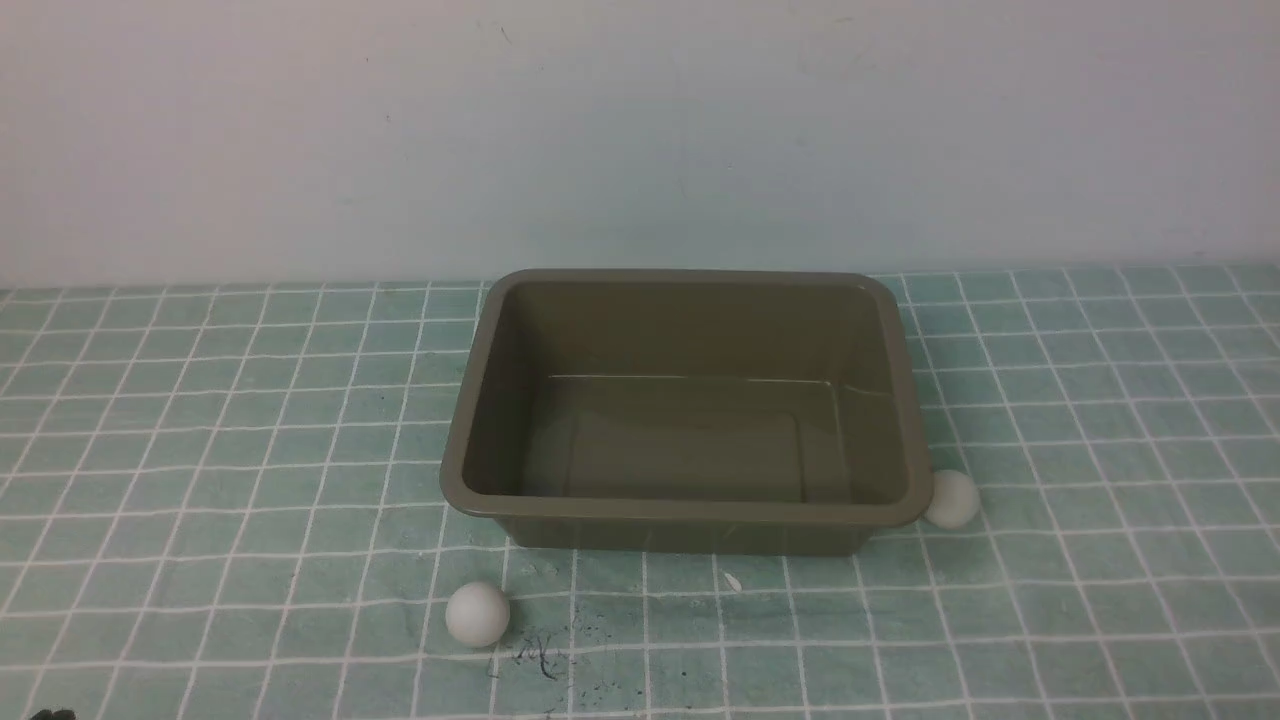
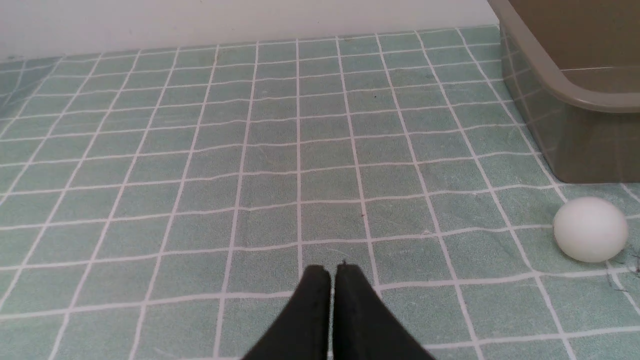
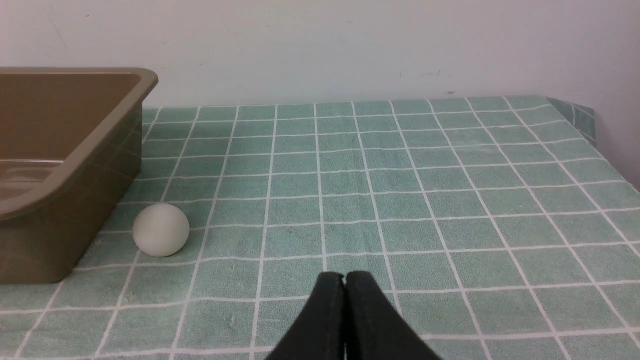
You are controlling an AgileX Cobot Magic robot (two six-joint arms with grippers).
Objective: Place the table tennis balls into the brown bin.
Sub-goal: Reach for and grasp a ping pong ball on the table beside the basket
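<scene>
The brown bin [image 1: 470, 440] stands empty in the middle of the green checked cloth. One white table tennis ball [image 1: 477, 614] lies on the cloth just in front of the bin's near left corner. The other ball [image 1: 952, 498] rests against the bin's near right corner. In the left wrist view my left gripper [image 2: 332, 270] is shut with nothing in it, low over the cloth, with the ball [image 2: 590, 229] and bin [image 2: 575, 140] off to one side. My right gripper [image 3: 344, 276] is likewise shut and empty, apart from its ball [image 3: 160, 229] and the bin [image 3: 75, 165].
A pale wall rises behind the table. Small dark scuff marks [image 1: 535, 655] sit on the cloth beside the front ball. The cloth's far right corner [image 3: 575, 112] marks the table edge. Neither arm shows in the front view.
</scene>
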